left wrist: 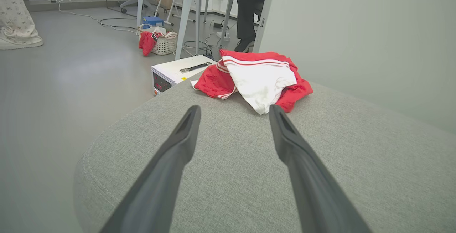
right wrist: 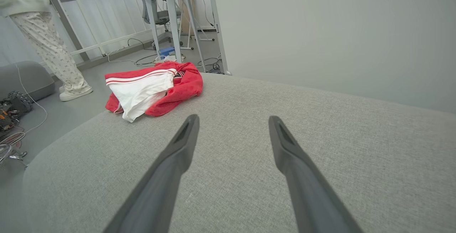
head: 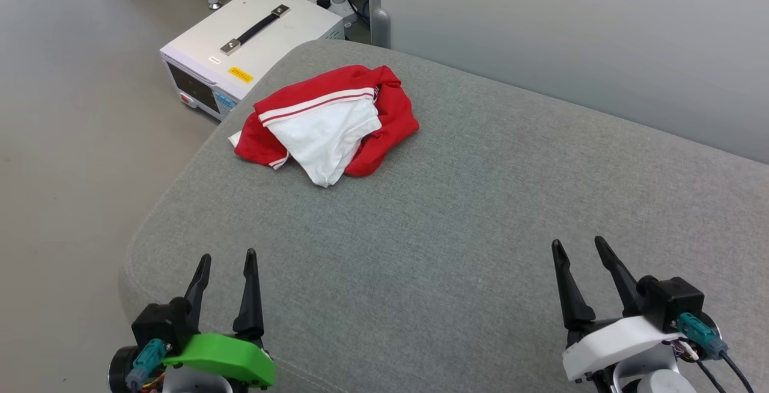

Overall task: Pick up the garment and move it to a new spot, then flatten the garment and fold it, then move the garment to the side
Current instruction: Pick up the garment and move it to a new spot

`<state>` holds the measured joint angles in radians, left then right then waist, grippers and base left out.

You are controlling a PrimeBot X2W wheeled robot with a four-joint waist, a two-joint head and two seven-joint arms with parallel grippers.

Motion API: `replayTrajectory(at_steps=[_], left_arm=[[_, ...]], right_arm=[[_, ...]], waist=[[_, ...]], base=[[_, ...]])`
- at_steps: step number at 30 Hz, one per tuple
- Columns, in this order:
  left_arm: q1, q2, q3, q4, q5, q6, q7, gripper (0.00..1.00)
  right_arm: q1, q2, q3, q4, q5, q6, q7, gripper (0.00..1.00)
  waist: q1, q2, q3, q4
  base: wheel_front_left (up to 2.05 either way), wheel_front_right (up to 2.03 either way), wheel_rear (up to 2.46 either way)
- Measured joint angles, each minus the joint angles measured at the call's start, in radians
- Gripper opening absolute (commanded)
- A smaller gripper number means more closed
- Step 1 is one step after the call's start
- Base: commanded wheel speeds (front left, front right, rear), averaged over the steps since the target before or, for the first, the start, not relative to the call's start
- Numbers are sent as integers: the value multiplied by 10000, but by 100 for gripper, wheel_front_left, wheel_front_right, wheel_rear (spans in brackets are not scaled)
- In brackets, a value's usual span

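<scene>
A: Biggest thing first. What is the work lying on?

B: A broad grey upholstered cushion (head: 480, 213). It is matt and closely woven, with a rounded corner and a soft edge dropping to the floor on the robot's left. Past that corner, on the floor, sits a white boxy unit (head: 300, 26) with a flat black carry handle.

A: And the garment?

B: The garment (head: 327, 125) lies in a crumpled heap near the cushion's far left corner, close to the edge. The red cloth looks faintly textured. A smooth white panel is thrown over the top, with red-and-white striped trim along its upper side and a limp white point trailing towards the robot. It is bundled in on itself, so no print can be read.

A: Grippers?

B: Both hover above the cushion at the near side, well apart from the heap. The left gripper (head: 228, 255), on its green mount, has its two dark tapered fingers spread wide with nothing between them. The right gripper (head: 577, 241), on the white mount, is just as wide and just as empty.

A: So which step is this?

B: The first, I'd judge, since the pick-up hasn't begun. The next move calls for a reach forward and slightly rightward, likely by the nearer left gripper. It should come down over a raised fold and close on enough layers. Cloth this slack will probably sag and unfurl when lifted, so a thin pinch could leave most of it dragging.
</scene>
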<state>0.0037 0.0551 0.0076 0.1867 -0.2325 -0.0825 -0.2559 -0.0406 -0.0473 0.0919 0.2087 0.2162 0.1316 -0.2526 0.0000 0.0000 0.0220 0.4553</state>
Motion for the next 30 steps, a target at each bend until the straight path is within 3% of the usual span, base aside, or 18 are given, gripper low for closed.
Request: replayTrajectory(at_steps=[10,17,23,30], left_arm=[[-13,2,-29,-257,-161,-121,0,100],[-1395,313,-374,951,-263,-384,38,100],[-3901,1850,-1459,1919,-1499,-426,1390,100],[-6601,3981,-2754,2481,-3801,-441,3873,100]], right_arm=[[-20,8,33,-23,-140,0,0,100],[-453,-167,-19,-240,-585,0,0,100],[-768,-694,136,-652,-713,0,148,100],[-1344,-972,123,-1346,-715,0,382,100]], waist=[[0,0,335,-85],[0,0,1015,-466],[0,0,1865,-891],[1,0,3035,-1519]], base=[[0,0,0],[0,0,0],[0,0,0],[0,0,0]])
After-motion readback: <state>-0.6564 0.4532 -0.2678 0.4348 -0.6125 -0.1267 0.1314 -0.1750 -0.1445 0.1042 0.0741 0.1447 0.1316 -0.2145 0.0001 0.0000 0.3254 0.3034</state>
